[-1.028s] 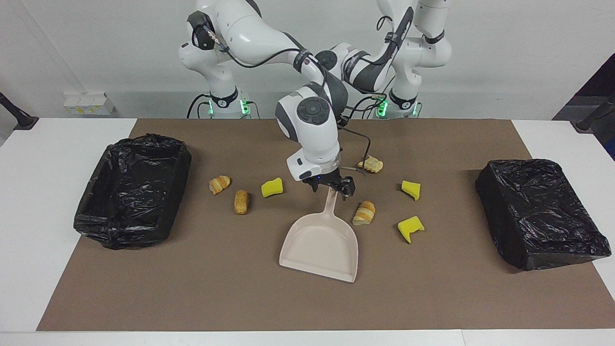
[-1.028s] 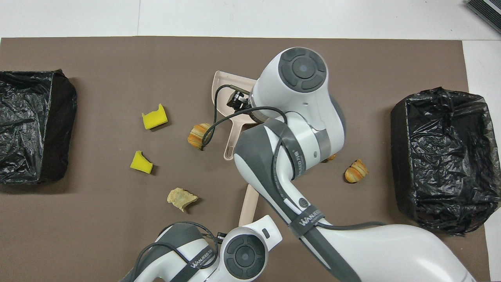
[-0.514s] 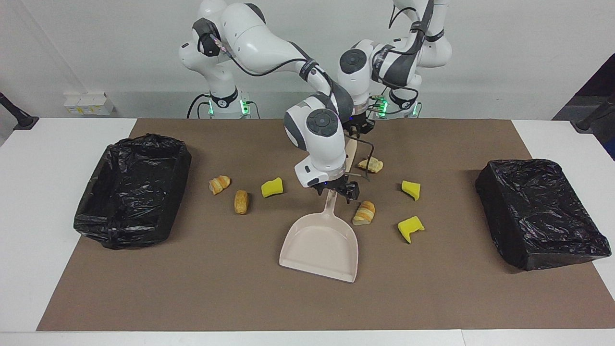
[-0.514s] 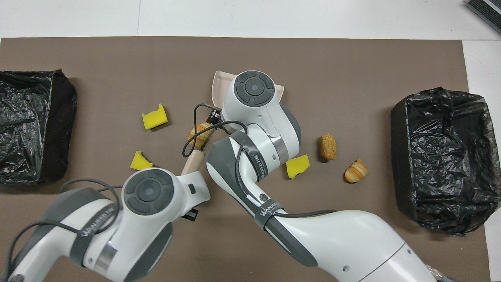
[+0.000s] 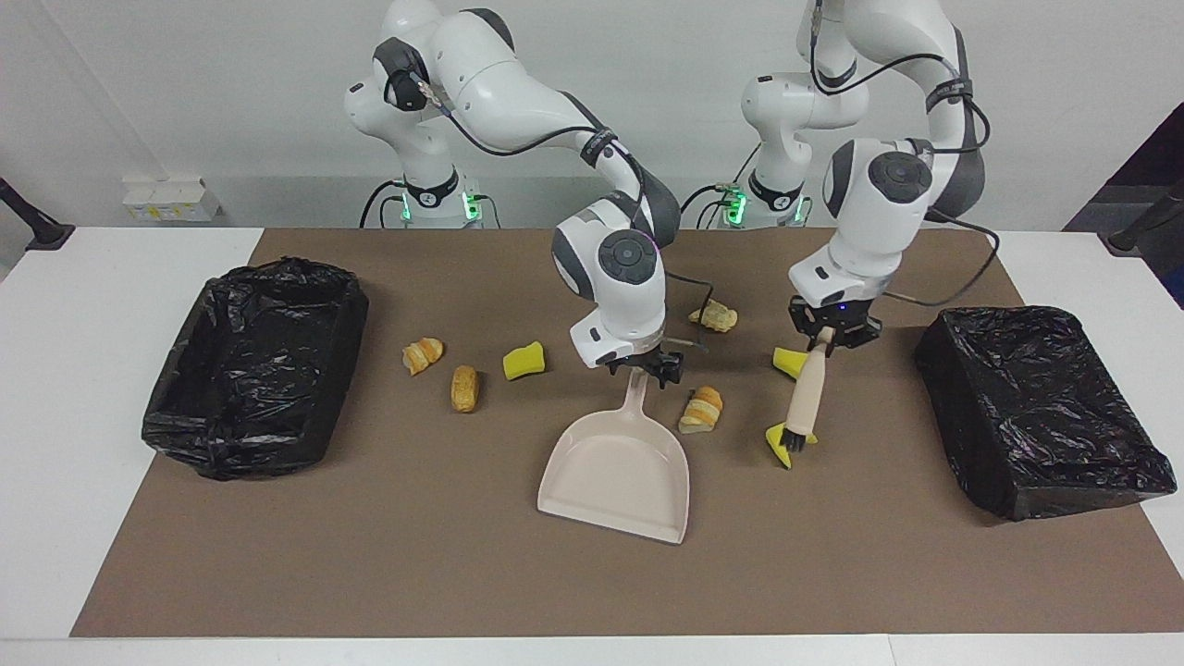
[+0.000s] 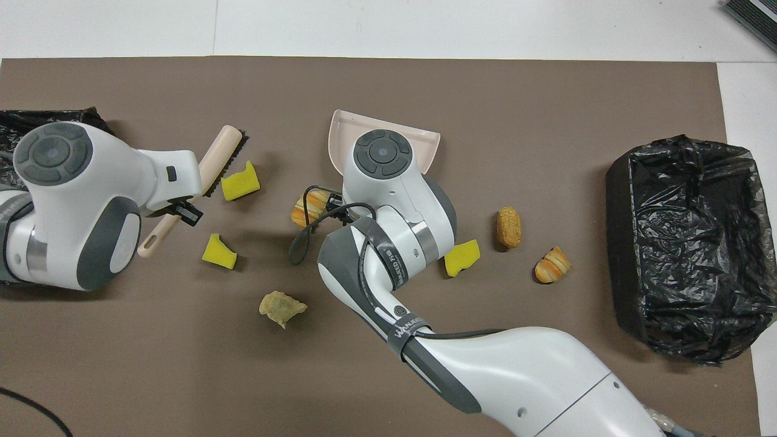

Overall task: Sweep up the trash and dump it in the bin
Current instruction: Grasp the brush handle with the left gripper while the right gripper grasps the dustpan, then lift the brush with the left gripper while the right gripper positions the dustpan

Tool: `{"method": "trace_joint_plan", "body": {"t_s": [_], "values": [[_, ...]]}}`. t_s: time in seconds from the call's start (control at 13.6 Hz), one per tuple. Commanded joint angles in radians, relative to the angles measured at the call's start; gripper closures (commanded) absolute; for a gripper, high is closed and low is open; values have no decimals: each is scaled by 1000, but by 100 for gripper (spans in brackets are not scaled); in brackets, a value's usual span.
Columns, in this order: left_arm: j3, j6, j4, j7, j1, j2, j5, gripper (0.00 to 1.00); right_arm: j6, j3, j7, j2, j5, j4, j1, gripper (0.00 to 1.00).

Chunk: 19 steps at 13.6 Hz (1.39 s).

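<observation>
Seven small scraps [image 5: 523, 361], yellow sponge chunks, tan bread-like pieces

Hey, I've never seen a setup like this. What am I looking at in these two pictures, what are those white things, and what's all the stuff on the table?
The white things are two robot arms, each ending in a claw. One picture looks at them from across the table. The other looks down from above their own end, so the sides appear swapped.

On the brown mat lie a beige dustpan, yellow sponge chunks and bread-like pieces: the trash to be swept up. A black-bagged bin stands at the right arm's end of the table, a second bin at the left arm's end.

The left claw is shut on a brush, which hangs with its bristles down by a yellow chunk. The right claw is at the dustpan's handle; whether it grips it cannot be told.
</observation>
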<state>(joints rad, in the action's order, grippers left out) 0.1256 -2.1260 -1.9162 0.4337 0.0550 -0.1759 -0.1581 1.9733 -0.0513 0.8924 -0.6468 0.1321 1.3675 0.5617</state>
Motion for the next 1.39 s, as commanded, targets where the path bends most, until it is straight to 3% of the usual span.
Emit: {"method": "trace_joint_plan", "body": {"t_s": [0.0, 0.07, 0.15, 0.22, 0.29, 0.59, 0.88, 0.95, 1.03, 1.25, 1.32], "values": [[0, -5, 192, 181, -17, -170, -91, 100, -22, -5, -29, 39, 1, 32, -9, 63], [0, -26, 215, 228, -17, -201, -134, 100, -22, -5, -30, 39, 0, 32, -6, 63], [2, -26, 223, 273, -17, -217, -150, 100, -11, -5, -30, 39, 1, 32, -8, 71], [2, -32, 217, 311, -12, -220, -150, 100, -2, -5, -32, 38, 1, 32, -11, 95], [8, -32, 217, 332, -6, -226, -150, 100, -2, -5, -32, 38, 6, 30, -11, 100], [68, -19, 192, 330, 12, -225, -136, 100, -28, -5, -105, 64, 1, 21, -23, 100], [91, 0, 96, 338, 14, -171, -138, 100, 60, -5, -96, 73, 23, 63, -20, 100], [91, 1, 45, 344, 12, -130, -138, 100, 100, -7, -96, 88, 24, 102, -23, 57], [91, 1, -7, 374, 11, -87, -138, 100, 114, -5, -98, 96, 52, 129, -28, 45], [97, 37, -114, 404, 14, 1, -136, 100, 154, -5, -109, 121, 103, 189, -42, 42], [112, 38, -131, 393, 14, 15, -136, 100, 154, -5, -109, 121, 103, 186, -43, 30]]}}
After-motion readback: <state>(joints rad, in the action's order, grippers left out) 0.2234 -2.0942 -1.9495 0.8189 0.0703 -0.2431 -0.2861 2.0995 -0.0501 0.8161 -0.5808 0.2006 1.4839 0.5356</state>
